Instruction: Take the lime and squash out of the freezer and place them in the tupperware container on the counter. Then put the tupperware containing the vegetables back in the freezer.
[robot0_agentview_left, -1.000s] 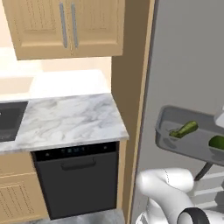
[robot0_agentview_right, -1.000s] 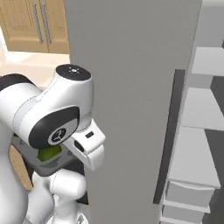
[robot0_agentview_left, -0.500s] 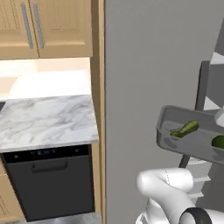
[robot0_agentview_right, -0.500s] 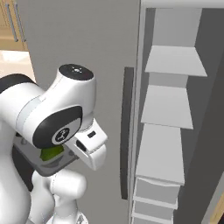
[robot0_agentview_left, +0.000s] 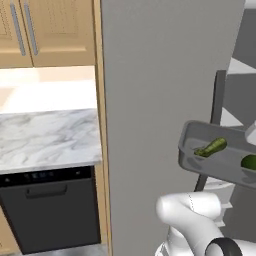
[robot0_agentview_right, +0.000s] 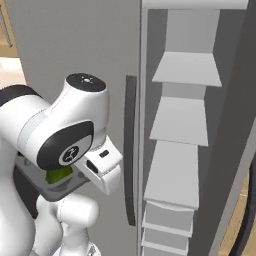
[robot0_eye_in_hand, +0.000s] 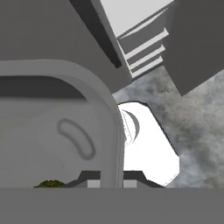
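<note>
The claw (robot0_eye_in_hand: 109, 177) is clamped tight on the rim of the tray (robot0_eye_in_hand: 52, 131), holding it in the air before the freezer (robot0_agentview_right: 180, 150); the squash (robot0_agentview_left: 211, 147) and lime (robot0_agentview_left: 249, 161) lie inside the tray, just beside the claw; the table (robot0_agentview_left: 47, 137) sits well off to its left.

Lime (robot0_agentview_left: 250, 162) cut by frame edge — gripper (robot0_eye_in_hand: 110, 180) fingertips seemingly hidden.
</note>
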